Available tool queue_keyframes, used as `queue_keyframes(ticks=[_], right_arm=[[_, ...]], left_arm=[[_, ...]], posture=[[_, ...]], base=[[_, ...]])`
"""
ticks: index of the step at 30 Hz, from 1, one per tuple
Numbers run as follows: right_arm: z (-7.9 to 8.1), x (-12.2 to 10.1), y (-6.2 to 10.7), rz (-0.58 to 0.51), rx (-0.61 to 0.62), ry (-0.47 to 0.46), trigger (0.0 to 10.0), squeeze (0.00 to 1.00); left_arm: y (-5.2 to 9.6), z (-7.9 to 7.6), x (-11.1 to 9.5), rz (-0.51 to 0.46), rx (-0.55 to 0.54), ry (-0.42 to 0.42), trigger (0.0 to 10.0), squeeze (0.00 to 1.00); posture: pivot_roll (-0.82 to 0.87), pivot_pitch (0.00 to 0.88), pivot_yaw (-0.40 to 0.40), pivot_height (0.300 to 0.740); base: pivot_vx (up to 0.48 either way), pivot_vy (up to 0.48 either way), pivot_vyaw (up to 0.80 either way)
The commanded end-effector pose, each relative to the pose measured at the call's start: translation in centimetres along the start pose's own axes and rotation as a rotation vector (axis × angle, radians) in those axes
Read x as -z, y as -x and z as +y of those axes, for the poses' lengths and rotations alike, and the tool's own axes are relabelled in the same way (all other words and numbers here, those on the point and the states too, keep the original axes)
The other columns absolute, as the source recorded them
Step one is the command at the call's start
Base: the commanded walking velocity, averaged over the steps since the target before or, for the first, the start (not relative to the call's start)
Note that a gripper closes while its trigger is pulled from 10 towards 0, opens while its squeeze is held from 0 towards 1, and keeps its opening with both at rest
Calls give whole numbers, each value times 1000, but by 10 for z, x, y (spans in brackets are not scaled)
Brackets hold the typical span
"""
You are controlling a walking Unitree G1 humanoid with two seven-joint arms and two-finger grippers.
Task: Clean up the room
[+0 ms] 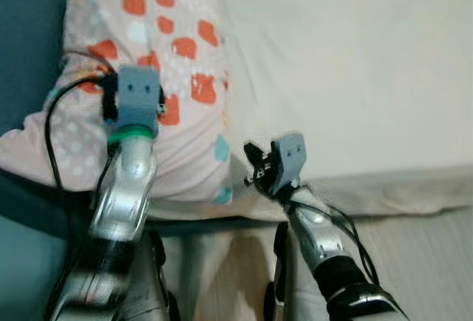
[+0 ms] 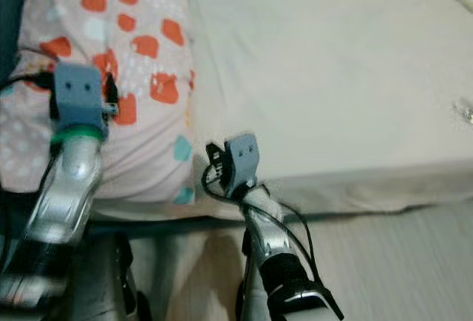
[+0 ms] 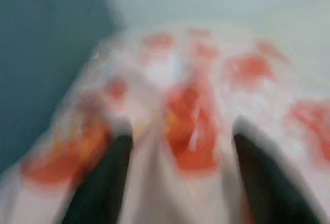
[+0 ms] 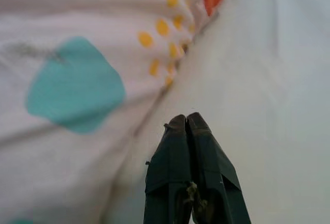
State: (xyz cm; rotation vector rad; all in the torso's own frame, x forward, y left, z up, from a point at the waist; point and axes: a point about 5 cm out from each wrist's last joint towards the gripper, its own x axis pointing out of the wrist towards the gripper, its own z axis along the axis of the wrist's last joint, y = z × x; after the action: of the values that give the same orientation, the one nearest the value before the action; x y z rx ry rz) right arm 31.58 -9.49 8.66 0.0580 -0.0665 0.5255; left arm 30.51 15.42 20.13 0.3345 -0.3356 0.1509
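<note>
A pink pillow [image 1: 170, 55] with orange and teal blotches lies at the left end of the bed, its near edge hanging over the mattress side. My left gripper [image 3: 180, 133] is over the pillow's near part, open, its two black fingers [image 3: 116, 182] wide apart with the fabric just beyond them; that wrist view is blurred. My right gripper [image 4: 186, 118] hovers at the bed's edge beside the pillow's near right corner [image 4: 72, 90], shut with nothing in it, and its wrist block [image 1: 284, 160] shows from above.
The cream sheet of the bed [image 1: 355, 62] spreads to the right. A dark teal surface [image 1: 29, 32] borders the pillow on the left. Pale wood floor [image 1: 429, 262] lies in front of the bed. A small shiny item [image 2: 465, 110] rests at the sheet's far right.
</note>
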Motion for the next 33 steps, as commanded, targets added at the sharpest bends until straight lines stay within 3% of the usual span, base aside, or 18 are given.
queue_keyframes(ticks=[1,6,9,12,18,24,33], right_arm=[[2,1,2,4,-4,-17,10000,0],[1,-16,1,-73,13,-21,10000,0],[-1,-54,-2,-225,60,-35,10000,0],[-2,-61,-2,-253,69,-35,10000,0],[-16,-78,0,-298,147,-21,10000,0],[-20,-81,5,-289,174,-20,10000,0],[-23,-81,10,-265,181,-11,10000,0]], left_arm=[[2,-3,-16,-83,51,26,10000,0],[6,-14,-32,-138,181,88,10000,0],[10,-23,-41,-121,296,182,10000,0],[9,-25,-42,-121,308,196,10000,0],[6,-36,-46,-51,353,307,10000,0],[12,-43,-33,10,387,305,10000,0],[12,-47,-25,21,377,250,10000,0]], posture=[[83,88,-3,510],[88,58,-3,510],[75,27,4,510],[72,21,4,510],[48,1,11,525],[42,0,9,545],[43,0,4,574]], base=[[0,0,0],[0,0,0],[0,0,0],[0,0,0],[0,0,0],[0,0,0],[0,0,0]])
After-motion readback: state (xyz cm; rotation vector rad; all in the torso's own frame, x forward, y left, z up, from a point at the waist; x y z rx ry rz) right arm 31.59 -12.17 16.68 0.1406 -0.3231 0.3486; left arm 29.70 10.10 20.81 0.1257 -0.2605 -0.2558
